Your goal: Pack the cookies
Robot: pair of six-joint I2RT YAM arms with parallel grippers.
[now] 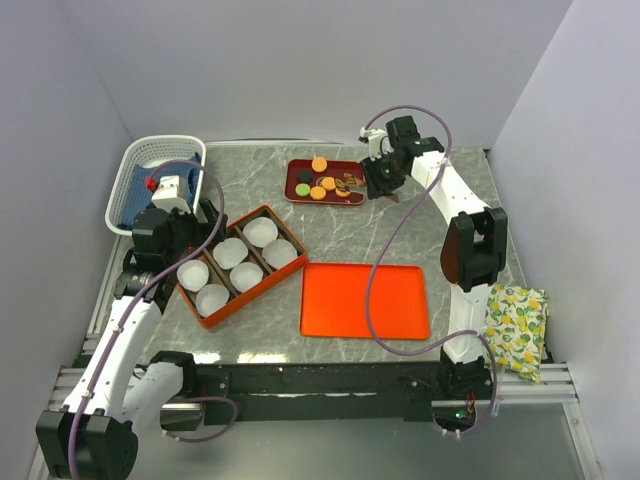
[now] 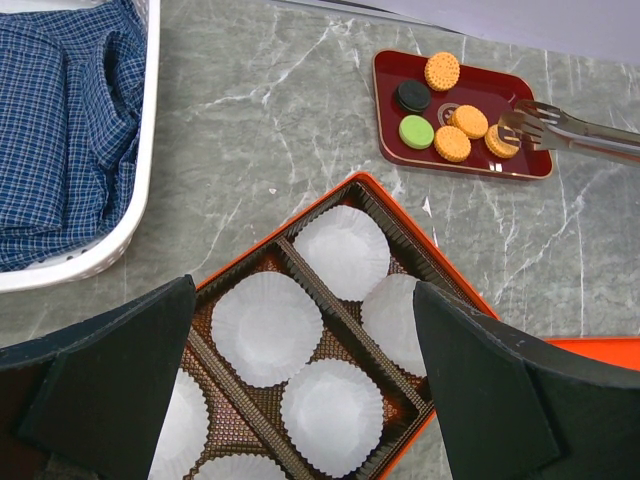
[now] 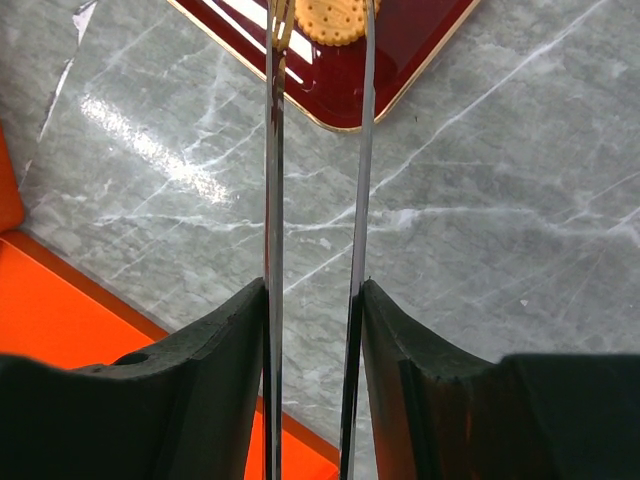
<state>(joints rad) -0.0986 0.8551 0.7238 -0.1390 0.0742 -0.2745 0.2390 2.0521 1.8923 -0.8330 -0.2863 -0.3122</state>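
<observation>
L pincer (image 2: 302,300): released, jaws wide, nothing btwn them; hangs over the orange box (image 1: 256,297) at near-left of worktop (image 1: 250,175).
Box: six slots, each w/ a white paper cup (image 1: 246,277); no cookie in any; long axis approx 8 to 2 o'clock in top view.
Orange lid (image 1: 365,300): flat, near-centre, at 3 o'clock of box, just apart from it.
R pincer (image 3: 315,300): clenched on handles of the tongs (image 3: 272,200); sits far, right of centre.
Tongs axis: approx 3 to 9 o'clock in top view; tips over the 3 o'clock end of the dark red tray (image 1: 350,168).
Cookies (image 2: 452,143): all six on the red tray, far centre; 4 orange, 1 green, 1 black; none packed.
Target cookie (image 2: 502,141): orange, at tray's 3-4 o'clock end, btwn the tong tips; wrist view shows a blade either side; cannot tell if pinched or lifted.
Key relation: target lies straight ahead of R pincer, on the tong axis; box lies at approx 7-8 o'clock from tray, across bare worktop.
Nearer arm: R for cookies; L for box, well apart from tray.
Next move (judged): squeeze, lift, swing tongs toward 7-8 o'clock, drop into a cup.
Risk (judged): thin flat disc btwn narrow blades may slip or tilt mid-carry.
</observation>
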